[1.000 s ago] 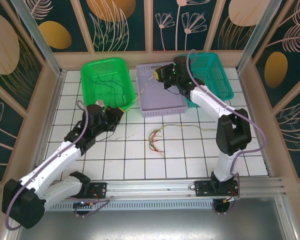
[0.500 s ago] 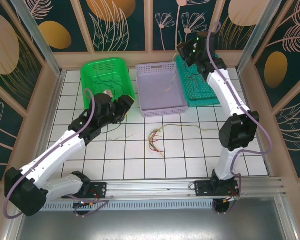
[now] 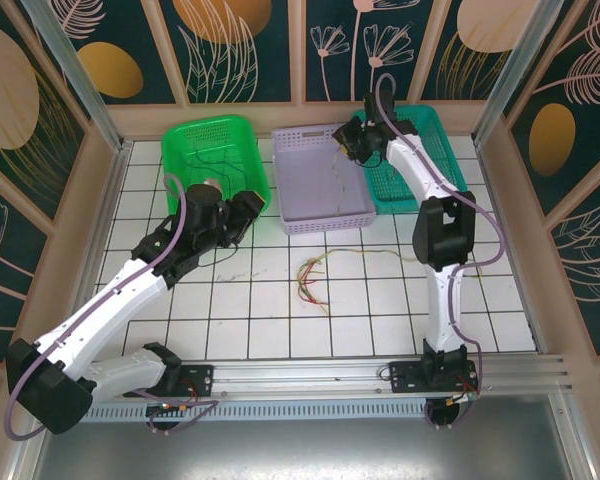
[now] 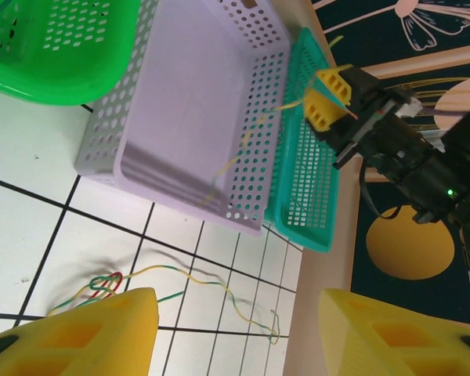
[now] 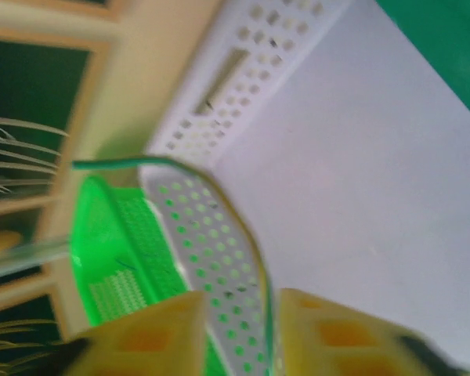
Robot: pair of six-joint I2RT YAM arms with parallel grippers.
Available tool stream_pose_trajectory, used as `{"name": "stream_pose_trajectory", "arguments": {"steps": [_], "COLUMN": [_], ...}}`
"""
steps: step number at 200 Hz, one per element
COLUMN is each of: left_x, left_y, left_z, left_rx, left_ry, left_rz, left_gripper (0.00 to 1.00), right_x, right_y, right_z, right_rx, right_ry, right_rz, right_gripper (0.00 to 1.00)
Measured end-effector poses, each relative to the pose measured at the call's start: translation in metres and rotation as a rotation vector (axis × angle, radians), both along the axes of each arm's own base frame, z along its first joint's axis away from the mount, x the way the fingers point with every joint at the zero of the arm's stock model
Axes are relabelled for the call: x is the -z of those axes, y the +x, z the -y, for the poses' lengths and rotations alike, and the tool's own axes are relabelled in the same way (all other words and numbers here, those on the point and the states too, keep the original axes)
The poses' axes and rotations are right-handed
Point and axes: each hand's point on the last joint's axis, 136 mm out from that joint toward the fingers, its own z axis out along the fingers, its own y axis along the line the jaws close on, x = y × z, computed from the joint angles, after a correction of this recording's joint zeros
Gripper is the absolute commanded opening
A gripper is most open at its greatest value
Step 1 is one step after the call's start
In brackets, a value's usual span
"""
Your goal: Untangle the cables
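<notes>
the left gripper [image 3: 245, 213] is hovering by the green basket's [image 3: 185, 135] near corner, fingers spread wide and empty. the right gripper [image 3: 346, 141] is hanging over the lilac basket [image 3: 325, 218], fingers parted, a yellow-green cable [image 4: 233, 159] trailing down between them into it. the other cables [image 3: 313, 275] are lying tangled mid-table [image 3: 380, 310].

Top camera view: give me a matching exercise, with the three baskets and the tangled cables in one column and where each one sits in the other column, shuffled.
Column one
1. green basket
2. lilac basket
3. teal basket
4. tangled cables

Column two
A. on the white tiles, in front of the baskets
B. far row, on the right
C. far row, on the left
D. far row, in the middle

Pairs: 1-C, 2-D, 3-B, 4-A
</notes>
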Motion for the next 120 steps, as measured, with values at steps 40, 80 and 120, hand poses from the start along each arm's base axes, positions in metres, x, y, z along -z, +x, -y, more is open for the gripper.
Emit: {"name": "stream_pose_trajectory", "arguments": {"steps": [40, 80, 120], "left_x": [0.032, 0.091, 0.132], "left_y": [-0.01, -0.027, -0.049], "left_z": [0.005, 0.022, 0.053], "left_rx": [0.089, 0.261, 0.445], "left_ry": [0.073, 0.192, 0.287], "left_rz": [-0.039, -0.126, -0.17], "left_gripper": [0.56, 0.56, 0.57], "right_x": [-0.017, -0.07, -0.022], "right_y": [-0.018, -0.13, -0.238], "right_z": [0.016, 0.073, 0.093], "right_rx": [0.054, 0.222, 0.335], "right_ry": [-0.063, -0.064, 0.09], "right_rz": [0.012, 0.064, -0.065], "right_gripper": [0.52, 0.52, 0.54]}}
